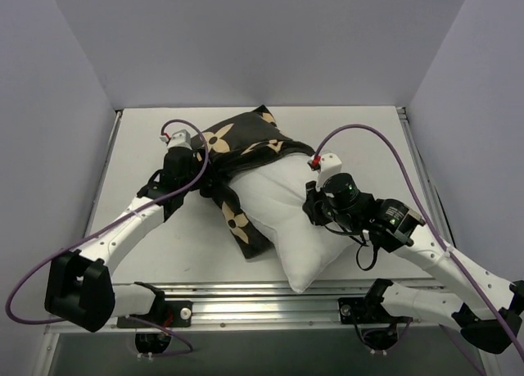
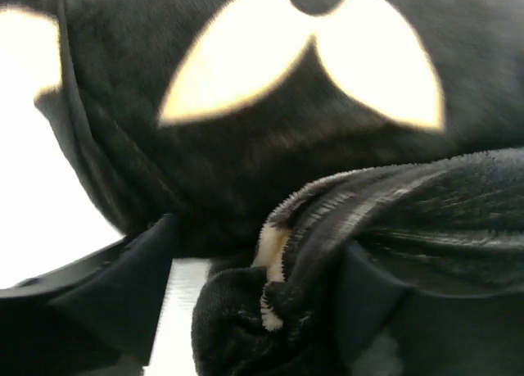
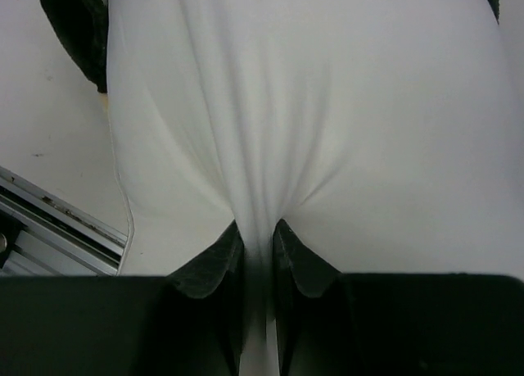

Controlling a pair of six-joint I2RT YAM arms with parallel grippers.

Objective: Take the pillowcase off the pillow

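The white pillow lies diagonally on the table, its near end bare and its far end inside the black pillowcase with tan flower motifs. The case is bunched up at the pillow's far left. My left gripper is open around a bunched fold of the pillowcase at the pillow's left side. My right gripper is shut on a pinch of the pillow's white fabric at its right side; the fabric wrinkles towards the fingertips.
A strip of the pillowcase trails along the pillow's left edge towards the front. The metal rail runs along the table's near edge; it also shows in the right wrist view. White walls enclose the table.
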